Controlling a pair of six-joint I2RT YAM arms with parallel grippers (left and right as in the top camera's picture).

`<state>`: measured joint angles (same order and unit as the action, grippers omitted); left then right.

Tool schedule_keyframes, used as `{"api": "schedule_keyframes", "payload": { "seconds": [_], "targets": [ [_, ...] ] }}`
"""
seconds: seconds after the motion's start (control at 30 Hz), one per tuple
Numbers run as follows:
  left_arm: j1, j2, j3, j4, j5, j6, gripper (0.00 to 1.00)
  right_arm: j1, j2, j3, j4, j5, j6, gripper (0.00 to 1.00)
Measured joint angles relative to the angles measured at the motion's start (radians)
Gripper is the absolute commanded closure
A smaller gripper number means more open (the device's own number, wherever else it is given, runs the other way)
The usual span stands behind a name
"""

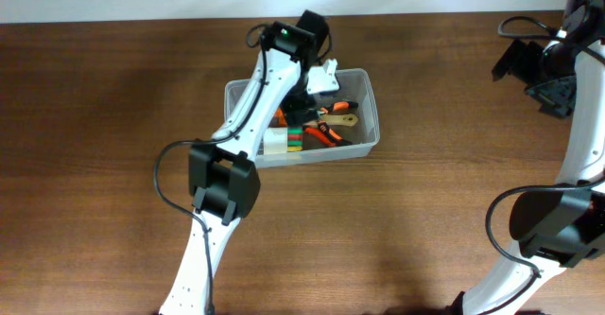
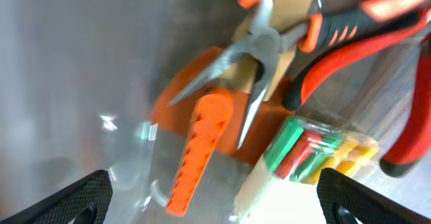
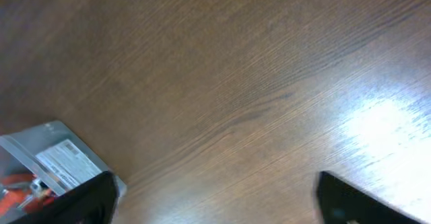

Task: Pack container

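The clear plastic container (image 1: 371, 107) stands on the brown table, behind the middle. Inside it lie orange-handled pliers (image 2: 269, 49), an orange utility knife (image 2: 202, 150) and a pack of green, red and yellow pieces (image 2: 316, 150). My left gripper (image 2: 215, 204) is open and empty, hovering inside the container just above these tools; in the overhead view the left arm (image 1: 284, 60) reaches over the tub. My right gripper (image 3: 215, 200) is open and empty above bare table at the far right. A corner of the container (image 3: 60, 160) shows in the right wrist view.
The right arm (image 1: 558, 69) is raised near the back right edge. The table's far edge meets a white wall along the back.
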<state>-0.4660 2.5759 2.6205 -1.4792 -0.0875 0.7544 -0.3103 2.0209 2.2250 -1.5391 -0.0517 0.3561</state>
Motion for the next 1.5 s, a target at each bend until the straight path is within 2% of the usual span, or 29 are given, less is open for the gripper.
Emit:
{"api": "schedule_keyframes", "payload": {
  "seconds": [0.13, 0.3, 0.33, 0.37, 0.53, 0.67, 0.77, 0.9, 1.17, 1.5],
  "targets": [
    [0.004, -0.142, 0.0, 0.031, -0.004, -0.079, 0.01, 0.014, 0.0, 0.007, 0.003, 0.002, -0.044, 0.09],
    [0.062, -0.443, 0.003, 0.048, -0.003, -0.212, 0.01, 0.086, -0.014, 0.115, 0.003, 0.017, -0.126, 0.08],
    [0.087, -0.501, 0.007, 0.047, -0.003, -0.241, 0.01, 0.113, -0.029, 0.146, 0.004, 0.021, -0.148, 0.07],
    [0.117, -0.559, 0.01, 0.045, -0.004, -0.272, 0.01, 0.139, -0.045, 0.174, 0.005, 0.024, -0.163, 0.0],
    [0.328, -0.796, 0.024, 0.022, -0.015, -0.406, 0.01, 0.315, -0.204, 0.3, 0.007, 0.029, -0.254, 0.01],
    [0.48, -0.898, 0.026, -0.011, -0.019, -0.46, 0.01, 0.467, -0.39, 0.344, 0.002, 0.077, -0.293, 0.01],
    [0.57, -0.939, 0.026, -0.024, -0.019, -0.484, 0.01, 0.553, -0.513, 0.354, -0.02, 0.137, -0.308, 0.02],
    [0.628, -0.96, 0.026, -0.025, -0.018, -0.51, 0.01, 0.614, -0.652, 0.358, -0.068, 0.201, -0.314, 0.02],
    [0.632, -0.96, 0.024, -0.026, -0.018, -0.517, 0.01, 0.62, -0.805, 0.36, -0.101, 0.243, -0.315, 0.02],
    [0.632, -0.96, 0.024, -0.027, -0.018, -0.52, 0.01, 0.62, -0.883, 0.36, -0.108, 0.25, -0.315, 0.02]
  ]
}}
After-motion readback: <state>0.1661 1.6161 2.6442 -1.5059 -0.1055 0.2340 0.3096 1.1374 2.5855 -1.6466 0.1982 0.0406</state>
